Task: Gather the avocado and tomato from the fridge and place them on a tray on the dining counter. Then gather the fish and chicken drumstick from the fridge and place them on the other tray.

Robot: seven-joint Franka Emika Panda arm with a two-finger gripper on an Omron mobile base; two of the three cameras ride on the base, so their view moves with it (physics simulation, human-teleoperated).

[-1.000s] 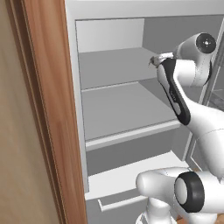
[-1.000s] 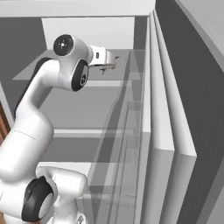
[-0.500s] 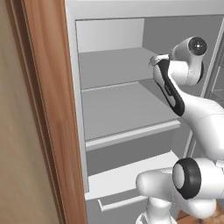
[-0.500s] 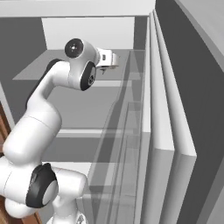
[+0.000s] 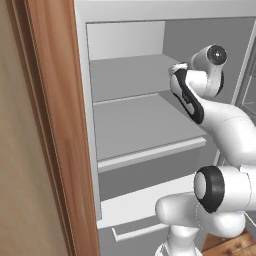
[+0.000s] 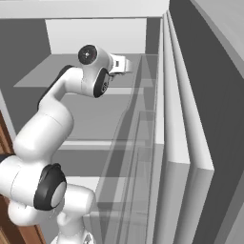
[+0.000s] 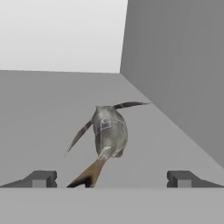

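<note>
Since a second ago the arm has swung its upper joints deeper into the fridge (image 5: 130,125); the base views have not shifted, so the base stayed put.

One fish (image 7: 107,135) lies on a grey shelf (image 7: 43,113) inside the fridge, near the corner where the back wall meets the side wall. Silver-grey body, brownish tail pointing toward the camera, thin fins sticking out to both sides. In the hand view it sits centred, its tail reaching down between the two finger tips.

The gripper (image 7: 111,178) is spread fully wide and has hold of nothing. Two dark finger tips (image 7: 41,178) show at the bottom of the hand view, one on each side of the tail, neither touching the fish.

Left base view: fridge stands open, two grey shelves, upper shelf (image 5: 125,75) and lower shelf (image 5: 140,127), one above the other, nothing visible on the parts in view. One white drawer (image 5: 135,220) with a horizontal bar handle below them. The arm (image 5: 220,125) reaches in at upper-shelf level. Wood cabinet side (image 5: 55,125) borders the fridge on the left.

Right base view: the open fridge door (image 6: 190,143) stands to the right, with clear door bins (image 6: 136,157) on its inner face. Whether the bins hold anything, cannot tell.
</note>
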